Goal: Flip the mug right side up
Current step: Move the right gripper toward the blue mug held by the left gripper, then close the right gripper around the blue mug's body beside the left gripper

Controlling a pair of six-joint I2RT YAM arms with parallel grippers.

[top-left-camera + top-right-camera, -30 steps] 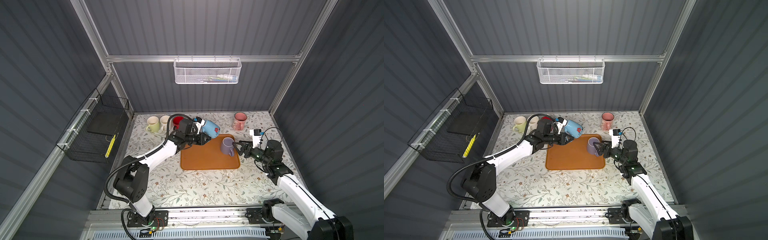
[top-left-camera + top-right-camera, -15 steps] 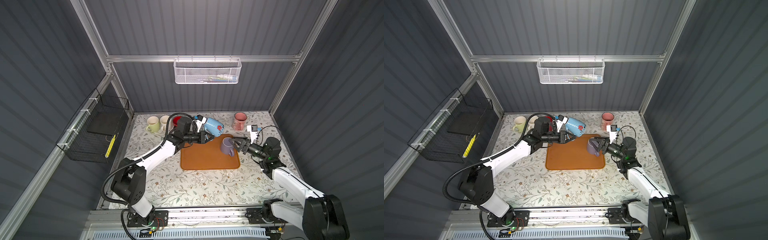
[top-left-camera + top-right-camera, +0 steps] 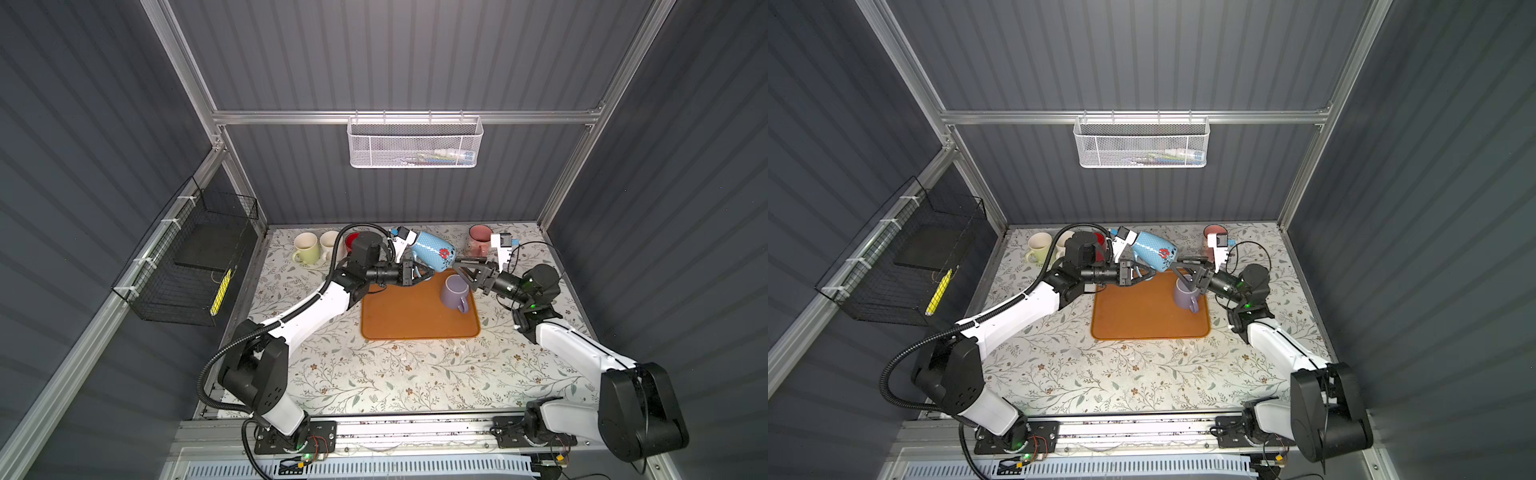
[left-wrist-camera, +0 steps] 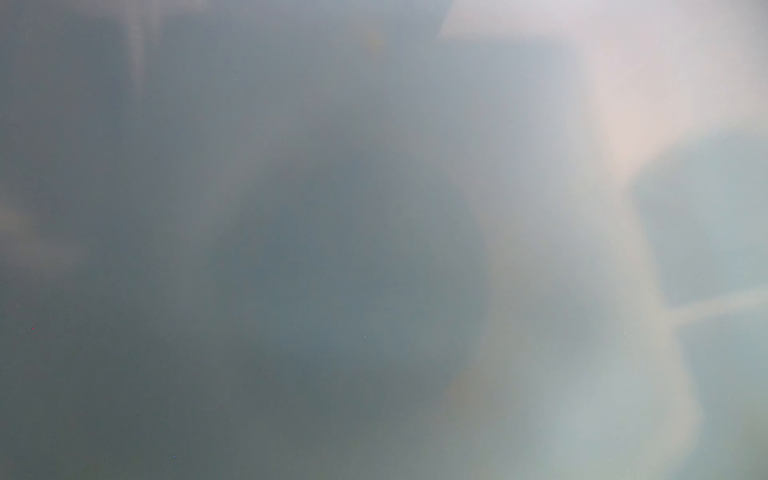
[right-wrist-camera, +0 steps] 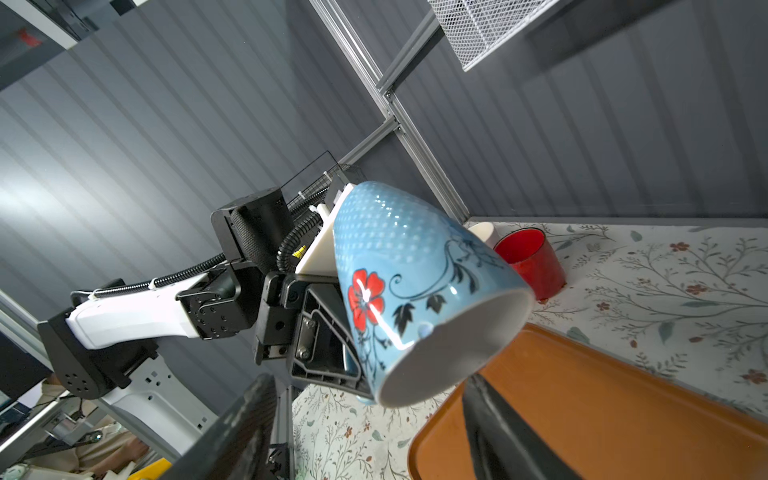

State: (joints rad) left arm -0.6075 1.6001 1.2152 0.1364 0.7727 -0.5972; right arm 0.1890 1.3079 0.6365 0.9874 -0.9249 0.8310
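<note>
- Spreading under everything, the floral table (image 3: pixel 374 374) bears an orange tray (image 3: pixel 407 320) near its middle.
- Left gripper (image 3: pixel 422 272) reaches over the tray's far left corner. Its fingers are clamped nearly together on the blue mug (image 3: pixel 432 253) at its handle side. The left wrist view is only blur.
- Right gripper (image 3: pixel 463 269) hangs over the tray's far right part, fingers apart and empty, pointing at the blue mug.
- The flowered blue mug is held in the air above the tray's far edge. It is tilted, with its mouth slanting down toward the right gripper in the right wrist view (image 5: pixel 415 282).
- A purple mug (image 3: pixel 455 291) sits on the tray close under the right gripper's fingers, handle toward the front.
- Along the table's far edge stand a pink mug (image 3: pixel 480 239), a red mug (image 3: pixel 352 241), a cream mug (image 3: pixel 329 243) and a pale green mug (image 3: pixel 306 248).
</note>
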